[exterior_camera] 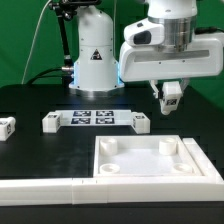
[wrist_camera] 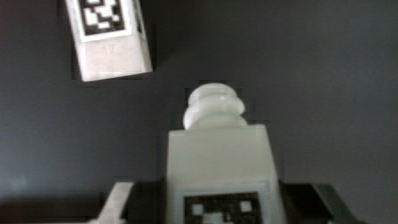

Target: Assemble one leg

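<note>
While held aloft, leg [exterior_camera: 172,96] tilted, rounded end down | fingers [wrist_camera: 123,205] pinching leg

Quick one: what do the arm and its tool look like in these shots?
Glossy white rounded arm with a grey wrist ring; boxy white tool body ending in short dark fingers. White base column carries a black triangle sticker and a blue light.

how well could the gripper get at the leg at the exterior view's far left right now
Probably not yet: the gripper is shut on the held leg, so its jaws are taken. The way itself looks free: the far-left leg lies on the table apart from the other parts.
</note>
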Controlling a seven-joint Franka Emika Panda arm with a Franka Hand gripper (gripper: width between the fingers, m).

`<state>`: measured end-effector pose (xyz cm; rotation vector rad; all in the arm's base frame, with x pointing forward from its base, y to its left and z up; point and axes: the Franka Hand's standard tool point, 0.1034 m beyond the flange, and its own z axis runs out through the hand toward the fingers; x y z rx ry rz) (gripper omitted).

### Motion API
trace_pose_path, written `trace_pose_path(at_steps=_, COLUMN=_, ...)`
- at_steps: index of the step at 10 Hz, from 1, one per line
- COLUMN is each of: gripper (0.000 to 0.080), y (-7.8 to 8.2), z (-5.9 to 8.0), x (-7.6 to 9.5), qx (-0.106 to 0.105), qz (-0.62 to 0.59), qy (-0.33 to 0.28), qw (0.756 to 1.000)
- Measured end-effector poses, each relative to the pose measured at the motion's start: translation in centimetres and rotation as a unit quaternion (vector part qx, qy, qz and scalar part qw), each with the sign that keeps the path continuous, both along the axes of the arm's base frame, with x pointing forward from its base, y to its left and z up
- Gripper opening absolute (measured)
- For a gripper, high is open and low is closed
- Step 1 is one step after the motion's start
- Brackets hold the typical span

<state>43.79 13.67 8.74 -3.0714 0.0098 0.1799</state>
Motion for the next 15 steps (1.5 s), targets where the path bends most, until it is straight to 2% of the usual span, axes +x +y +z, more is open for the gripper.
trace_pose_path(at_steps=1, gripper=0.0287, y=0.3, z=0.1, x=0.6, qx=0.007, qz=-0.003, qy=-0.055, qw=0.998)
trace_pose_path(at_steps=3, gripper=0.0287, y=0.8, z=-0.5, x=0.2, qx=0.02, qz=0.001, qy=-0.135, qw=0.991)
trace_pose_path(at_steps=4, gripper=0.0287, y=0.6, z=-0.3, x=1.0, qx=0.025, qz=0.008, qy=-0.171, qw=0.985)
trace_pose_path(at_steps=5, gripper=0.0287, y=-0.3, z=0.1, x=1.9, qx=0.018, qz=0.024, qy=-0.153, qw=0.988)
trace_pose_path(at_steps=6, gripper=0.0287, y=-0.9, z=1.0, x=4.0, qx=0.018, qz=0.036, qy=-0.155, qw=0.987)
trace_pose_path(at_steps=8, gripper=0.0287, y=-1.6, z=1.4, x=7.0, qx=0.019, qz=0.049, qy=-0.149, qw=0.987)
trace_pose_path(at_steps=12, gripper=0.0287, y=-1.5, z=1.2, x=6.7, qx=0.019, qz=0.05, qy=-0.149, qw=0.987)
trace_pose_path(at_steps=13, gripper=0.0287, y=-2.0, z=1.2, x=7.2, qx=0.017, qz=0.06, qy=-0.147, qw=0.987)
trace_pose_path(at_steps=15, gripper=0.0287, y=-2.2, z=1.9, x=12.1, qx=0.02, qz=0.073, qy=-0.163, qw=0.984)
